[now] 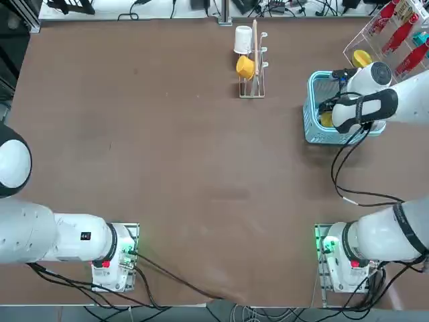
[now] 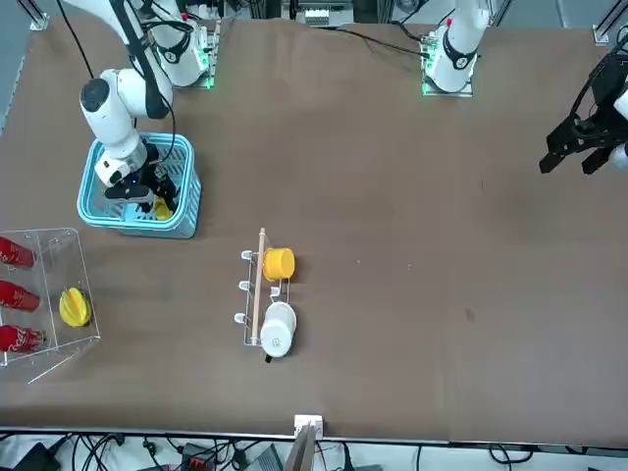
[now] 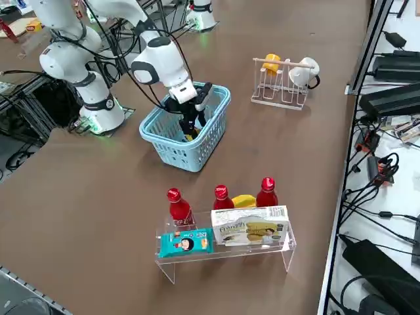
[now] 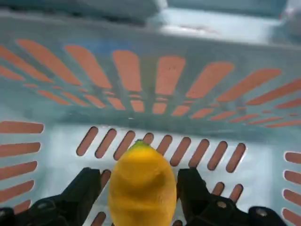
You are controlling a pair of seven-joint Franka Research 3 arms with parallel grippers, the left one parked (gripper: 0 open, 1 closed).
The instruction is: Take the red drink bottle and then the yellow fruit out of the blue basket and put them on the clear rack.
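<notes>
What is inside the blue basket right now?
The yellow fruit lies on the blue basket floor, between the open right gripper fingers. No bottle shows inside; the arm covers part of the interior.

I count one blue basket (image 3: 176,146), with my right gripper (image 4: 141,197) lowered inside it, fingers spread. One yellow fruit (image 4: 142,186) sits between those fingers. Away from the hand, one clear rack (image 3: 226,252) carries three red drink bottles (image 3: 177,205), one more yellow fruit (image 2: 74,306), one blue packet (image 3: 186,243) and one pale box (image 3: 250,231). One cup stand (image 2: 259,289) holds one yellow cup (image 2: 279,263) and one white cup (image 2: 278,329).
</notes>
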